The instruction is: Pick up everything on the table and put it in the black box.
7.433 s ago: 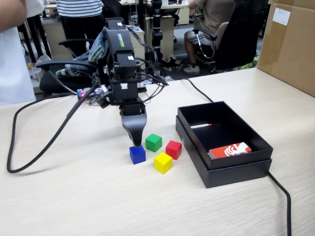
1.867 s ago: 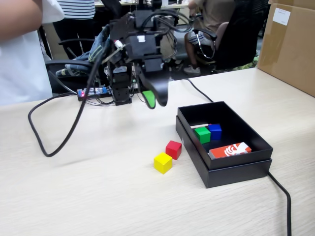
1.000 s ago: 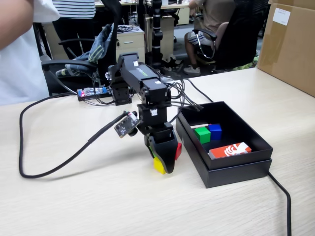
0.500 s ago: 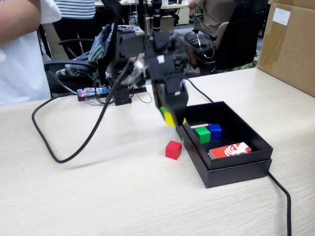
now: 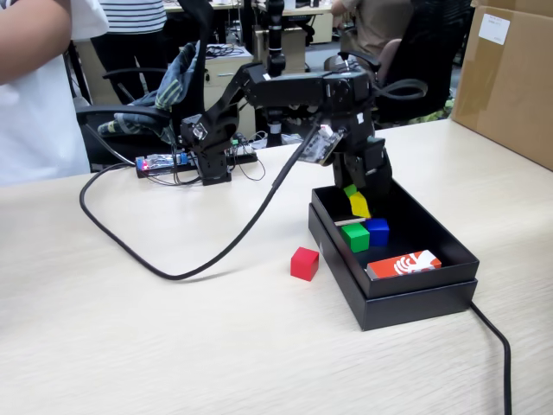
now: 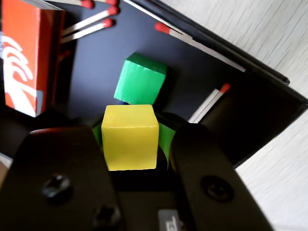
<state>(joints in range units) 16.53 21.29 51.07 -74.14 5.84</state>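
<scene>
My gripper [image 5: 357, 201] hangs over the far end of the black box [image 5: 415, 304], shut on the yellow cube [image 5: 359, 206]. In the wrist view the yellow cube [image 6: 130, 137] sits between the green-padded jaws of the gripper [image 6: 131, 130], above the box floor [image 6: 96, 53]. A green cube [image 5: 355, 237] and a blue cube [image 5: 377, 231] lie side by side inside the box. The green cube [image 6: 140, 79] shows just beyond the yellow one in the wrist view. The red cube [image 5: 304, 263] rests on the table [image 5: 173, 346], just left of the box.
A red-and-white card [image 5: 403, 264] [image 6: 21, 53] lies in the box's near end, with red-tipped sticks [image 6: 207, 106] scattered around it. A black cable [image 5: 199, 264] loops over the table. A brown carton [image 5: 510, 78] stands at the back right; a person's arm [image 5: 34, 35] at upper left.
The gripper has carried the yellow cube from above the table rightward to over the box. Before that it dropped the blue and green cubes into the box.
</scene>
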